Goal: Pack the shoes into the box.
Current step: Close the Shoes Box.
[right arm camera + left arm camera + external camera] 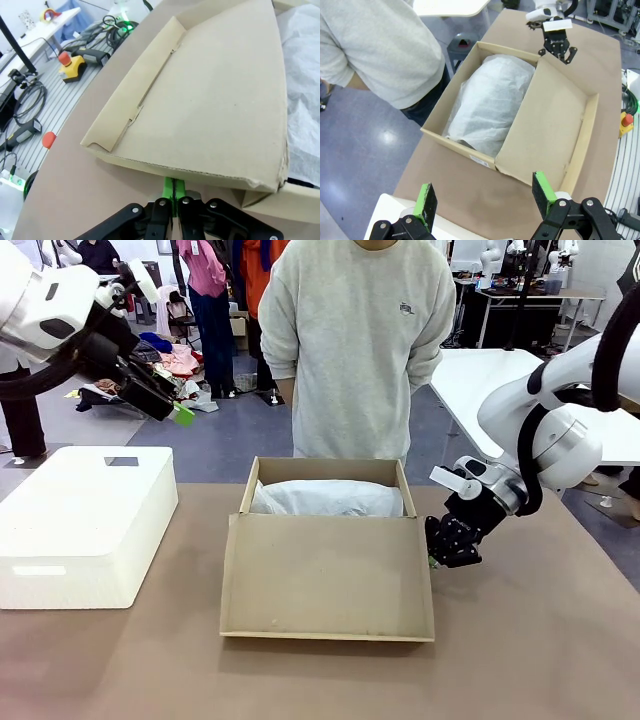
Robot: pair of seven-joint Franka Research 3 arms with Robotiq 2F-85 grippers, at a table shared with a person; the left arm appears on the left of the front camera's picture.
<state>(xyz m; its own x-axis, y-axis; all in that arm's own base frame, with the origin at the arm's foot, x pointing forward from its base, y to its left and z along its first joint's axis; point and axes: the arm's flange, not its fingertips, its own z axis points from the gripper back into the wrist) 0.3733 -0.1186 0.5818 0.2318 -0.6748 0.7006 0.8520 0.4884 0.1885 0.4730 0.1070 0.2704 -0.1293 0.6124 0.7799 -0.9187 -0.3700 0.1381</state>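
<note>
The brown cardboard box (pixel 325 472) stands open at mid-table, its flat lid (pixel 330 575) lying toward me. Crumpled white tissue paper (pixel 330 500) fills it, so the shoes are hidden. My right gripper (pixel 437 558) is shut and low at the lid's right edge, close to the hinge corner. In the right wrist view its green pads (pixel 174 192) are pressed together just below the lid's side wall (pixel 200 172), with nothing seen between them. My left gripper (pixel 180 412) hangs high at the far left, open; in its own view the left gripper (pixel 485 200) looks down on the box (pixel 465 150).
A white rectangular block (pixel 85 520) sits on the table's left. A person in a grey sweater (pixel 350 350) stands at the far side behind the box. A red stop button (pixel 70 62) and cables lie off the table's edge.
</note>
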